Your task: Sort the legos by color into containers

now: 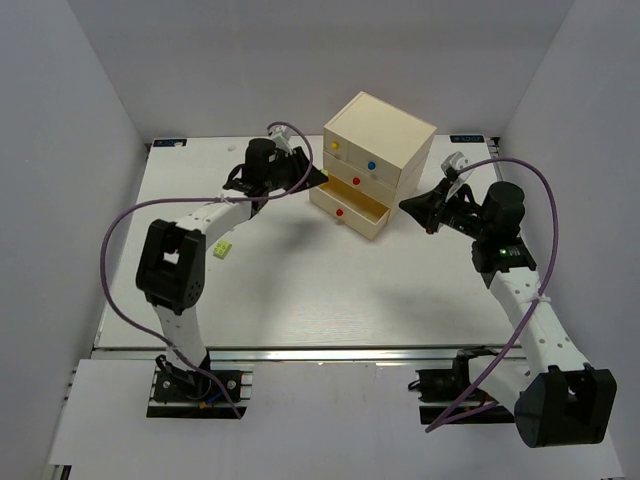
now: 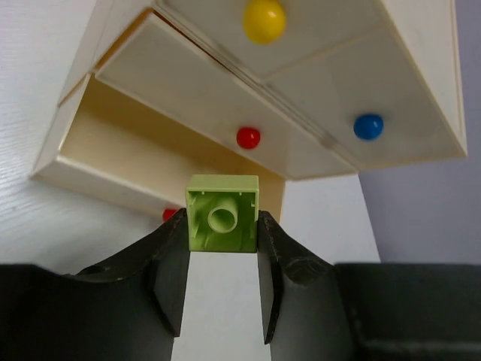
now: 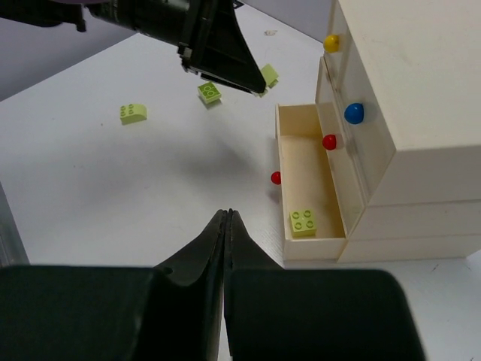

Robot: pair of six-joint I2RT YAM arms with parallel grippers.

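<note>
My left gripper (image 2: 222, 239) is shut on a lime-yellow lego (image 2: 222, 214), its hollow underside facing the camera. It hovers by the left front of the cream chest (image 1: 380, 160), near the pulled-out bottom drawer (image 2: 143, 147). That drawer (image 3: 310, 162) holds one lime-yellow lego (image 3: 304, 222) near its front wall. Two more lime-yellow legos (image 3: 133, 113) (image 3: 210, 92) lie on the table to the left. My right gripper (image 3: 227, 216) is shut on nothing, in front of and to the right of the open drawer; it also shows from above (image 1: 408, 205).
The chest's upper drawers are closed, with a yellow knob (image 2: 264, 20), a blue knob (image 2: 368, 126) and a red knob (image 2: 248, 138). The open drawer's red knob (image 3: 276, 177) sticks out toward the table. White walls enclose the table on three sides.
</note>
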